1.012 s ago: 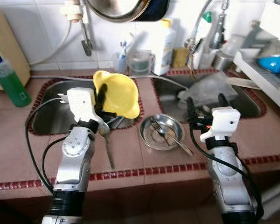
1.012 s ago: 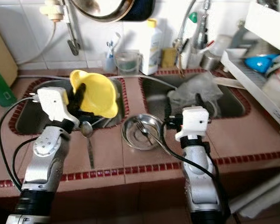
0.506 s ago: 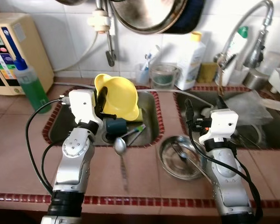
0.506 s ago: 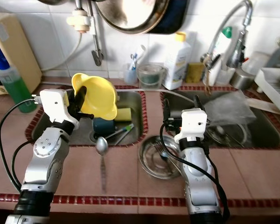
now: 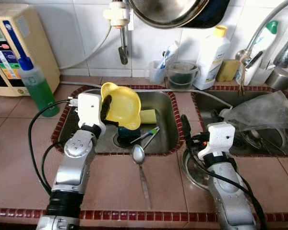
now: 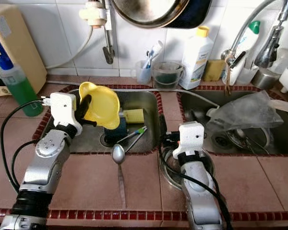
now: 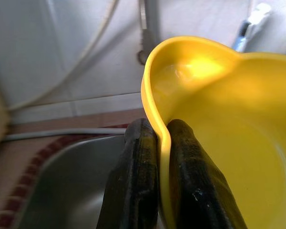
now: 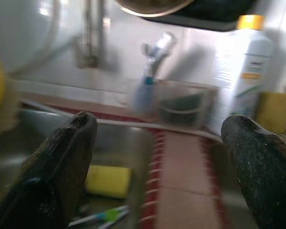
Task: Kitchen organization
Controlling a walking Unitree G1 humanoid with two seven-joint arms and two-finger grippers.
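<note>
The left gripper point(image 7: 161, 191) is clenched on the rim of the yellow plastic bowl point(image 5: 121, 104), one black finger on each side of the wall. The bowl is held tilted above the left stainless steel sink basin point(image 5: 161, 108). The right gripper point(image 8: 157, 176) has its fingers spread wide apart, gripping nothing, above the tiled divider between the two basins. A long metal spoon point(image 5: 139, 163) lies across the near edge of the left basin. A round steel dish point(image 5: 192, 170) sits beneath the right arm.
</note>
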